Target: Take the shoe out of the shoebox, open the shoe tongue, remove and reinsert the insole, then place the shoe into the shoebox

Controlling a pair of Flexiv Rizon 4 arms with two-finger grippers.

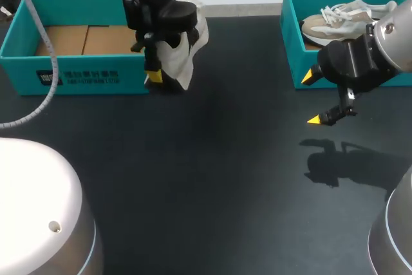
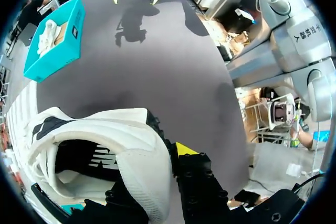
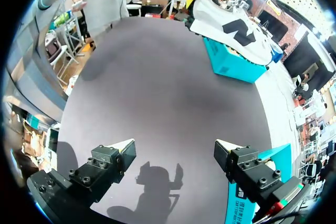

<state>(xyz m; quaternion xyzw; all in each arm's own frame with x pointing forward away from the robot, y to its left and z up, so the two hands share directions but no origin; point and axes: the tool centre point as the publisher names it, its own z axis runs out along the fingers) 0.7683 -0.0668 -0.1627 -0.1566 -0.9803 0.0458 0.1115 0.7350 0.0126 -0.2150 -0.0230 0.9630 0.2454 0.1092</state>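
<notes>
While shoe hangs from arm, notes run big to small.
- Table [image 1: 212, 178]: dark, wide bare patch at centre.
- Teal shoebox [image 1: 77, 75] at 10 o'clock.
- Second shoebox [image 1: 293, 37] at 2 o'clock, pale shoe [image 1: 341, 20] inside.
- White shoe [image 1: 187, 49] at 12 o'clock, out of box, just off teal shoebox's 3 o'clock end.
- Left gripper [image 1: 158, 72]: clenched on white shoe's collar.
- Right gripper [image 1: 313, 98] at 3 o'clock: fingers spread, holding nothing.
- Advice: pinch firm, carry toward 6 o'clock, set sole-flat at centre, laces toward right gripper for tongue. No dragging.
</notes>
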